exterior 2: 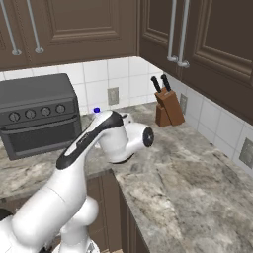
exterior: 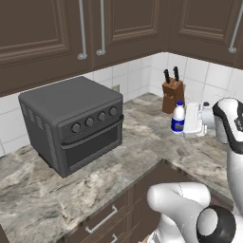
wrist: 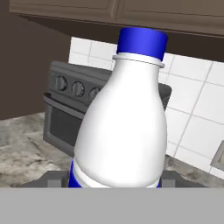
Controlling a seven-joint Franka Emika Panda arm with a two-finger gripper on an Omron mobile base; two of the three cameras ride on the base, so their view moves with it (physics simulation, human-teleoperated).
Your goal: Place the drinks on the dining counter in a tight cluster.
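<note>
The white bottle with the blue cap (wrist: 124,118) stands upright directly ahead of the jaws and very close to them, its body rising between the two dark finger tips, whose upper edges just show at either side of its base. Whether the fingers press on the bottle or stand a little off it cannot be told. From the left base view the same bottle (exterior: 178,117) rests on the marbled stone table (exterior: 142,142), with the white hand of the arm just beside it, on the side away from the toaster oven. A wooden knife block (exterior: 172,92) with two dark handles stands beyond the bottle, in the tiled corner, near but apart from it. The dark grey toaster oven (exterior: 73,124) sits well away from the jaws along the same table, under the brown wall cabinets (exterior: 57,33). In the right base view the arm's forearm and wrist cover most of the bottle, so that only its blue cap (exterior 2: 97,110) peeks above the white casing, just to the right of the oven.
</note>
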